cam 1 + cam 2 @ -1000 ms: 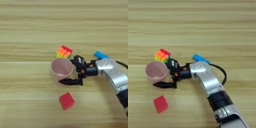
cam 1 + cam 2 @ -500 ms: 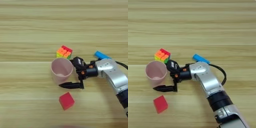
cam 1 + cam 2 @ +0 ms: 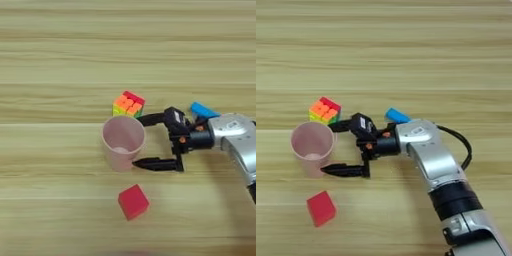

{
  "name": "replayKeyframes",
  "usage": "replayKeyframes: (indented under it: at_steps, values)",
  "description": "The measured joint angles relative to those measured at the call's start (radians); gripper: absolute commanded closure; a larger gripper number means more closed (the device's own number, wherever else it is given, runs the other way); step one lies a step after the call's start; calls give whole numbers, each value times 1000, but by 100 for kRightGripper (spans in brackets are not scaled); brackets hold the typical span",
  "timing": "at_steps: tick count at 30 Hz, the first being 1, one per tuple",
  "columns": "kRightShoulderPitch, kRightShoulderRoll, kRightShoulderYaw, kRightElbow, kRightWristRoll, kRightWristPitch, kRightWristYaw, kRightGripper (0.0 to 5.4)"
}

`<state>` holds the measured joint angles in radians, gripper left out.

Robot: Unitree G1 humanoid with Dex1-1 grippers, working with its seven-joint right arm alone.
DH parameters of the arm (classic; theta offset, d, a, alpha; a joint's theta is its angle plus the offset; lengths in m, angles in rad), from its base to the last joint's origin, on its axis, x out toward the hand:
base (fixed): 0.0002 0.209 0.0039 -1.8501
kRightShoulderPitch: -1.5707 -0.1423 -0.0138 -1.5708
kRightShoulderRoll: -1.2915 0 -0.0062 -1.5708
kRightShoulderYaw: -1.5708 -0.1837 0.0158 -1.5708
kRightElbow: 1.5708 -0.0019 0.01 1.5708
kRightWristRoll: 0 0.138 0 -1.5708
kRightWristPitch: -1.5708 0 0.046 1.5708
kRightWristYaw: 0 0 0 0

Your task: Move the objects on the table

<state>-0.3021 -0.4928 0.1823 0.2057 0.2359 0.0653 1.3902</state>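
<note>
On the light wood-grain worktop (image 3: pixel 60 60), the pale pink cup (image 3: pixel 123 142) stands upright at the left of the group, its mouth open to the camera. Just behind it, toward the far side, sits a small many-coloured puzzle cube (image 3: pixel 129 104), close to the cup's rim; whether they touch cannot be told. In front of the cup, nearer the camera and apart from it, lies the red cube (image 3: pixel 133 201), turned a little askew on the boards.

To the cup's right is the claw (image 3: pixel 141 141), its two black fingers spread wide apart. The far finger (image 3: pixel 151 119) reaches toward the gap between cup and puzzle cube, while the near finger (image 3: pixel 155 163) is held well above the worktop with its tip by the cup's near right side. The cup's right side sits between the two tips, not clamped.

Further right, the blue block (image 3: pixel 397 116) lies just behind the black wrist, partly hidden by it. The silver forearm (image 3: pixel 426 152) runs off toward the lower right, with a black cable (image 3: pixel 465 147) looping beside it
</note>
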Motion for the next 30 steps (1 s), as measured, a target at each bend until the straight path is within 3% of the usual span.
replayKeyframes:
  at_steps: [7,16,25,30]
  values:
    - [17,-57,-86,9,30,-41,44,5]
    - [18,-73,-170,37,68,-60,45,5]
    - [35,-3,-262,-79,157,28,-160,5]
    - [51,64,-319,-166,185,60,-340,5]
